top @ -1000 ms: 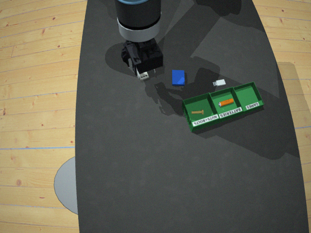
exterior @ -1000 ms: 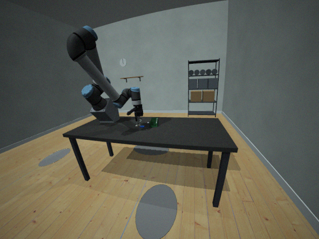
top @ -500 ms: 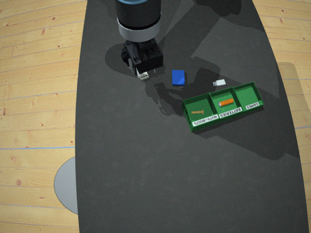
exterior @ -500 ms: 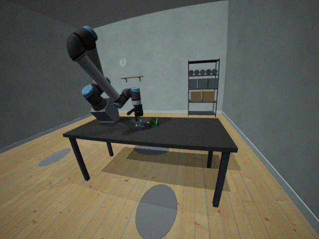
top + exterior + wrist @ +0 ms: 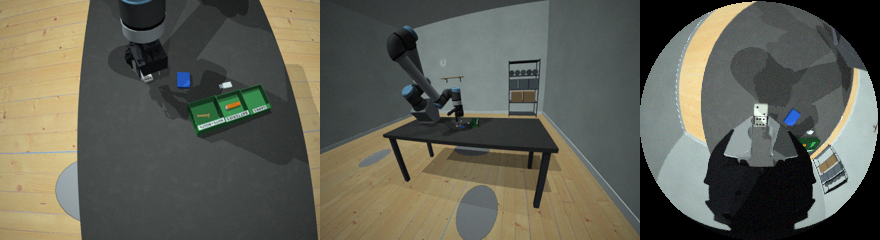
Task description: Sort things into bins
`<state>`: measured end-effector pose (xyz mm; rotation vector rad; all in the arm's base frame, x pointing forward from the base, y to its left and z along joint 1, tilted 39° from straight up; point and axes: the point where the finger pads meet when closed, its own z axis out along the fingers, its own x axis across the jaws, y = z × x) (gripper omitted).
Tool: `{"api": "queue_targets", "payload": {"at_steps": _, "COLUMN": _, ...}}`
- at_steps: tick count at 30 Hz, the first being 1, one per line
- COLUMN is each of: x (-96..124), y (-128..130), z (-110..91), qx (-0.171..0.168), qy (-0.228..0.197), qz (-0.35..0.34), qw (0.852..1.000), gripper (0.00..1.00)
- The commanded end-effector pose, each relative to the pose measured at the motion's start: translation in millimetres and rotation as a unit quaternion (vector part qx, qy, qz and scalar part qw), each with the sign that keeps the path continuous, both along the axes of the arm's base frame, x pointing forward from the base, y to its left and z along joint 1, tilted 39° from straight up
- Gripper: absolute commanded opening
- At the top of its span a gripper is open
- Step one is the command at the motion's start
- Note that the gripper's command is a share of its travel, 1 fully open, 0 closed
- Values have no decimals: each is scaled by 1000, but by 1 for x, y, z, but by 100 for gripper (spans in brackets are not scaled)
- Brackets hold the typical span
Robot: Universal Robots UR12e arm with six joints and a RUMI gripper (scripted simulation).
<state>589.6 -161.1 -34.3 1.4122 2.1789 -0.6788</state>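
White, black-pipped die (image 5: 759, 115) sits pinched between the closed fingers of the gripper (image 5: 760, 126).

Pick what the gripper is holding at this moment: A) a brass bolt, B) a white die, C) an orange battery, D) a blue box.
B: the gripper is shut on the white die, whose pips show between the fingers in the wrist view; the battery and bolt lie in their bins.
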Motion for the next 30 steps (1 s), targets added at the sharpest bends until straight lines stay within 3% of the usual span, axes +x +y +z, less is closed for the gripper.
{"api": "queue_targets", "payload": {"at_steps": 1, "x": 0, "y": 0, "z": -1, "qx": 0, "qy": 1, "qz": 0, "qw": 1000, "gripper": 0}}
{"api": "queue_targets", "payload": {"at_steps": 19, "x": 1, "y": 4, "z": 6, "qx": 0, "qy": 0, "qz": 0, "qw": 1000, "gripper": 0}}
{"api": "queue_targets", "payload": {"at_steps": 30, "x": 11, "y": 46, "z": -28, "qx": -16, "qy": 92, "qz": 114, "qw": 989, "gripper": 0}}
